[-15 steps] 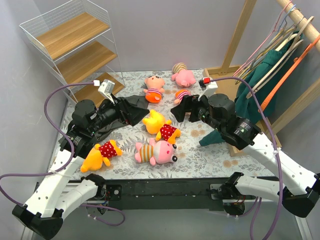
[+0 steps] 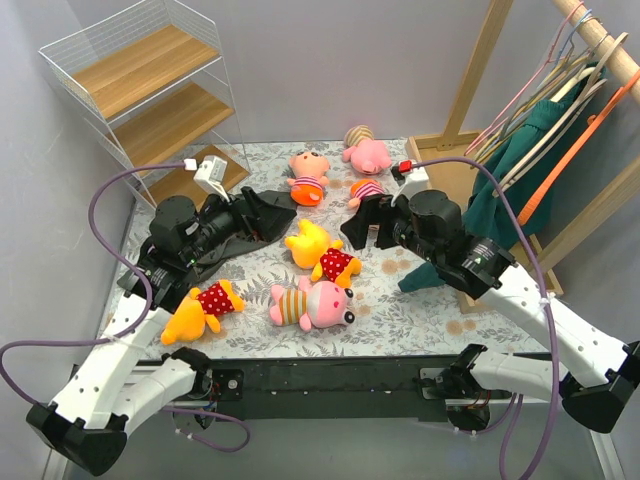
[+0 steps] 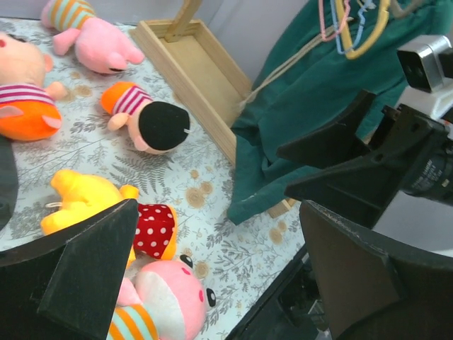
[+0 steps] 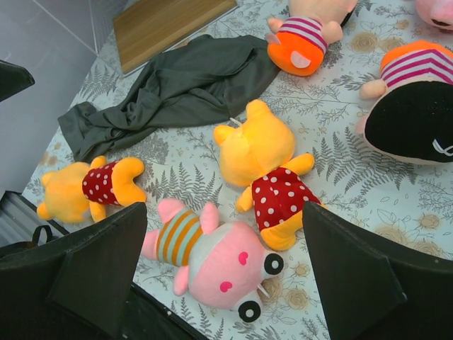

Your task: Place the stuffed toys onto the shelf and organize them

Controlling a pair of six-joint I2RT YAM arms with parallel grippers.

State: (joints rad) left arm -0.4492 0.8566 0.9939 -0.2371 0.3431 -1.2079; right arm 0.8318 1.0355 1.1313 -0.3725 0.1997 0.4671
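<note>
White wire shelf (image 2: pixel 150 95), three wooden boards, far-left corner. Wooden clothes rack (image 2: pixel 560 130) with hangers, right side. Dark grey cloth (image 4: pixel 170 92) crumpled near shelf foot. Left gripper (image 2: pixel 268 213) above cloth, jaws spread, holding nothing. Right gripper (image 2: pixel 362 222) mid-table, jaws spread, holding nothing. Stuffed toys all on fern-print table cover (image 2: pixel 420 315), off shelf: centre bear (image 2: pixel 322 250), near-left bear (image 2: pixel 200 305), near pig (image 2: pixel 318 303), far pig (image 2: pixel 368 152), far doll (image 2: pixel 308 175), black-haired doll (image 3: pixel 145 117).
</note>
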